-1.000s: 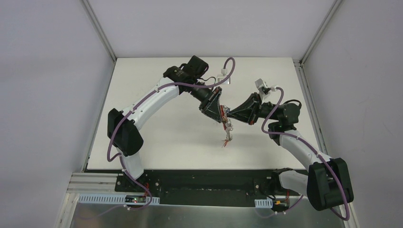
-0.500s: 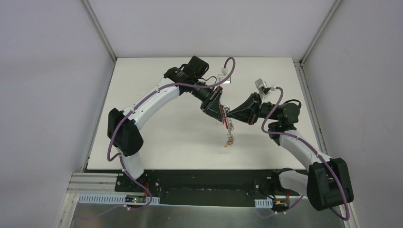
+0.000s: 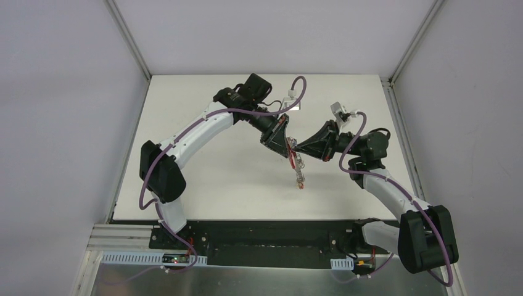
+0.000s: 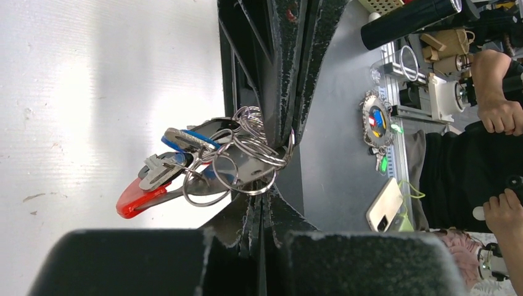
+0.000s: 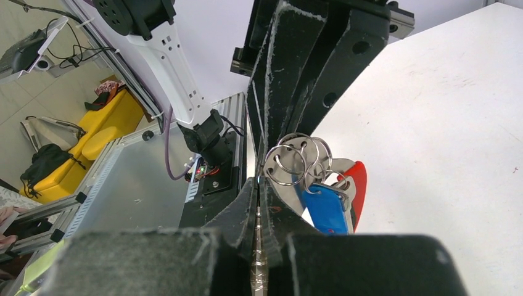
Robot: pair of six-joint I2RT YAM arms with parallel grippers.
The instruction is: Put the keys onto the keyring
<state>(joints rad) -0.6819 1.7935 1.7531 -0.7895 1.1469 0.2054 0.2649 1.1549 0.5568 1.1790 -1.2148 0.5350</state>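
The keyring [image 3: 298, 168] hangs above the table's middle as a bunch of grey rings [image 4: 254, 154] with blue tags [image 4: 185, 140] and a red curved band [image 4: 137, 196]. My left gripper [image 3: 288, 147] is shut on the bunch's top at a ring and a flat silver piece, as the left wrist view [image 4: 266, 197] shows. My right gripper [image 3: 298, 147] meets it tip to tip. In the right wrist view it [image 5: 258, 182] is shut on a thin silver key blade [image 5: 258, 250]. The rings [image 5: 297, 159], a blue tag [image 5: 325, 211] and the red band [image 5: 359, 184] hang beside it. The key's head is hidden.
The white table [image 3: 203, 179] has grey walls on both sides and a metal frame along its edges. A black base plate [image 3: 265, 237] with both arm bases runs along the near edge. Each arm's fingers [image 4: 287, 61] [image 5: 290, 68] crowd the other's view.
The hanging bunch has swung a little to the right and its lower end now hangs straighter. My left gripper has closed and my right stays shut, tip to tip, nearly in place.
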